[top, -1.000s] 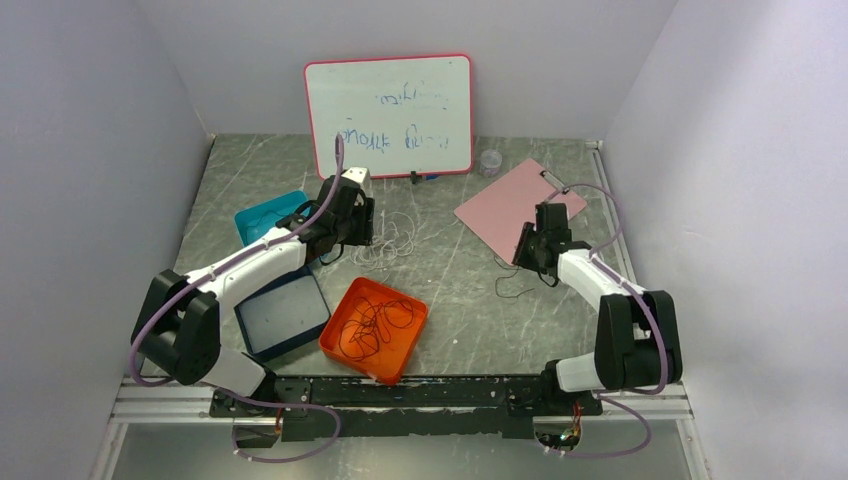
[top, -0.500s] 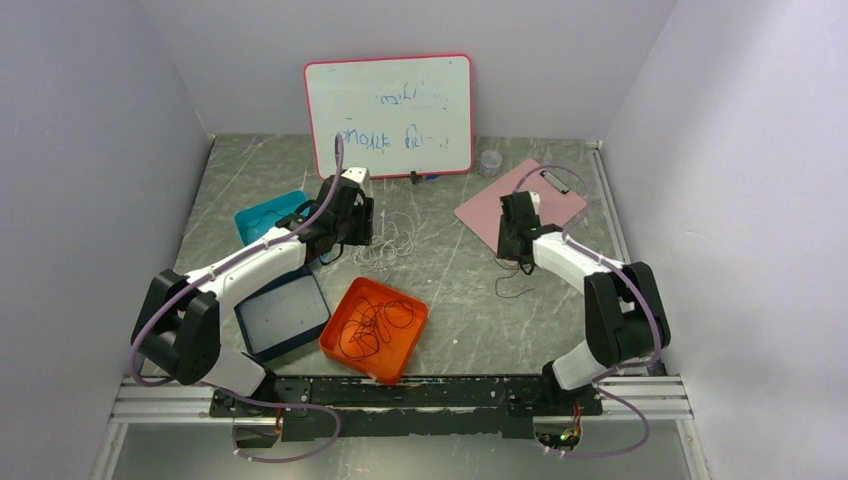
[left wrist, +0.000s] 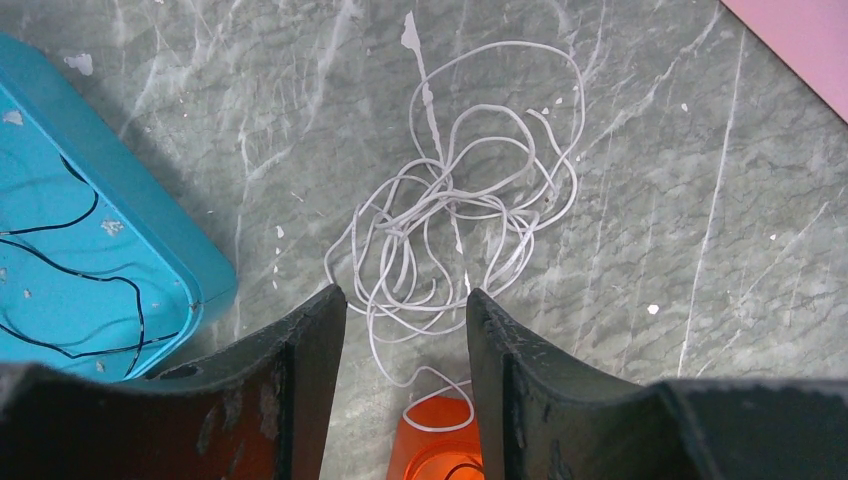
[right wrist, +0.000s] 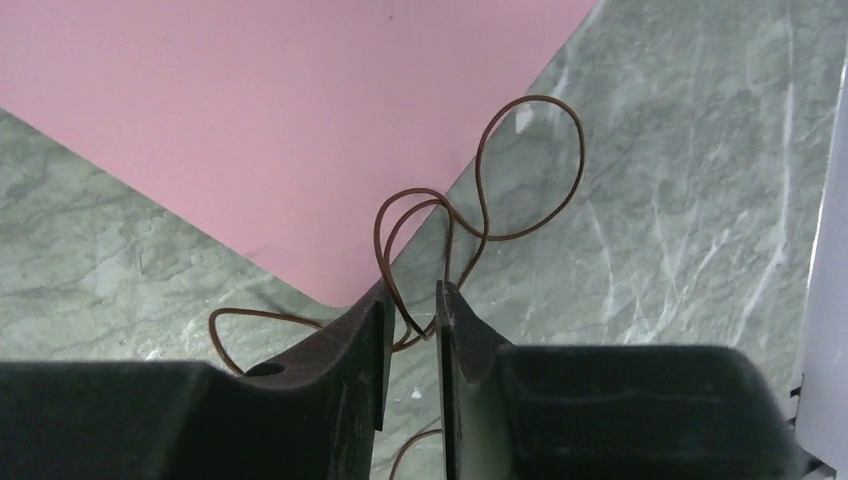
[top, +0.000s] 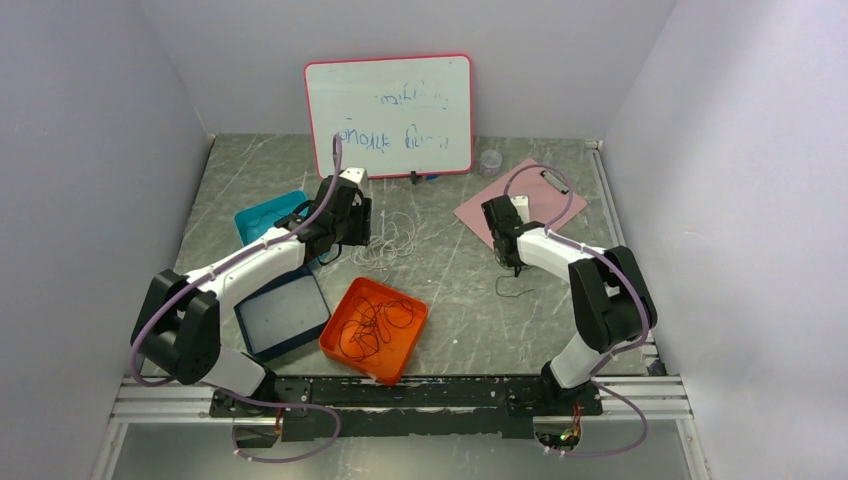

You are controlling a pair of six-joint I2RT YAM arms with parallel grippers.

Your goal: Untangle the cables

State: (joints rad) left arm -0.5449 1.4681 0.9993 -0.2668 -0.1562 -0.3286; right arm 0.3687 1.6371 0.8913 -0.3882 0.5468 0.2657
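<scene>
With the right fingers point(right wrist: 355, 330) narrow around a dark cable point(right wrist: 531, 98) at the pink board's point(right wrist: 250, 100) lower edge (pinched or not, I cannot tell), lift slowly, watching for snags, while the left fingers point(left wrist: 310, 340) hover half-wide over the white tangle point(left wrist: 450, 200) at mid-frame.

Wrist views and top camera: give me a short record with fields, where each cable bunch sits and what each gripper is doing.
Left gripper: open, holding nothing, at the near edge of the white cable tangle
White cable tangle: loose on the table
Right gripper: jaws narrowly apart, not visibly pinching
Dark cable: one strand runs between the right fingers, loops cross the pink clipboard edge
Orange tray: holds a black cable tangle
Teal tray: holds a thin black cable
</scene>
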